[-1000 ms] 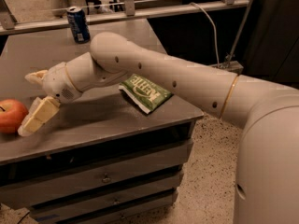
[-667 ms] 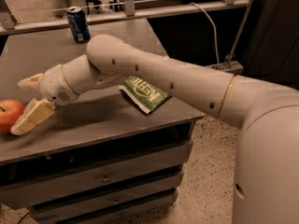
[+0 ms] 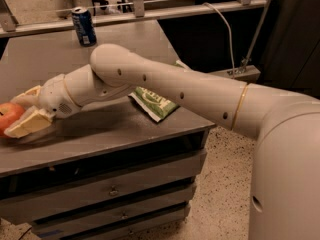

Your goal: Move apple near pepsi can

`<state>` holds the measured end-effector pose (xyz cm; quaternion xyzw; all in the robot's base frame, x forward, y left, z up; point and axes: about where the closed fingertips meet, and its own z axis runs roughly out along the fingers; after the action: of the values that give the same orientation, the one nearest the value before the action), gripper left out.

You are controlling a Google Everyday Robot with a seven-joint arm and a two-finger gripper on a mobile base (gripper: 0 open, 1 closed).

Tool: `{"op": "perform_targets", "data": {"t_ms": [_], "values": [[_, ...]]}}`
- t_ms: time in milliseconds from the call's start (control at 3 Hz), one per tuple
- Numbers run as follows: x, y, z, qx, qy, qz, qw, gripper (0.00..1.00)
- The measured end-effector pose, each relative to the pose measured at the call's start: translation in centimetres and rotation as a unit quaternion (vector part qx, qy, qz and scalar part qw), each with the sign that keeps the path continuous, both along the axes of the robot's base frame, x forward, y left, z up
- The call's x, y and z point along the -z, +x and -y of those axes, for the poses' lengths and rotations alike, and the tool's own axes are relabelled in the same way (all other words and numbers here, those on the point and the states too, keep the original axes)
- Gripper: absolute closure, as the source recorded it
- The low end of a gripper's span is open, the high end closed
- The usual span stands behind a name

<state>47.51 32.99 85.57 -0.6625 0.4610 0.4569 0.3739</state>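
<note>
Clearly the biggest thing in sight is the robot's pale body (image 3: 287,179) at the right, with its long arm (image 3: 165,86) stretched leftward over the grey desk (image 3: 115,131). Drawers (image 3: 115,190) run along the front of the desk below. A green snack bag (image 3: 156,104) lies near the right edge, partly under the arm. The pepsi can (image 3: 84,26) stands upright at the far back of the desk, well apart from everything else.

The apple (image 3: 6,115) sits on the desk at the far left, cut by the edge of the view. The claw (image 3: 14,115) is right at it, open, with one finger above and behind the apple and the other in front, so the fruit sits between them. I cannot tell whether either finger is pressing on it yet.

From here the likely trouble is the grasp itself. The apple is round and smooth, so an off-centre squeeze could pop it out and send it rolling leftward, out of reach. A weak hold could drop it on the long carry to the back. Setting it down too close might also tip the can.
</note>
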Motion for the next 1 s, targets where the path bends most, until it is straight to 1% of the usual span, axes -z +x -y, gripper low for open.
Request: {"op": "perform_targets", "data": {"t_ms": [333,667,1000], "values": [[0.0,1.0,1.5,0.027,-0.007,0.004,0.9996,0.88],[-1.4,4.2,7.0,0.088,-0.026,0.033,0.9952,1.0],[-5.5,9.4,16.4,0.179,-0.029,0.074,0.9806,1.0]]}}
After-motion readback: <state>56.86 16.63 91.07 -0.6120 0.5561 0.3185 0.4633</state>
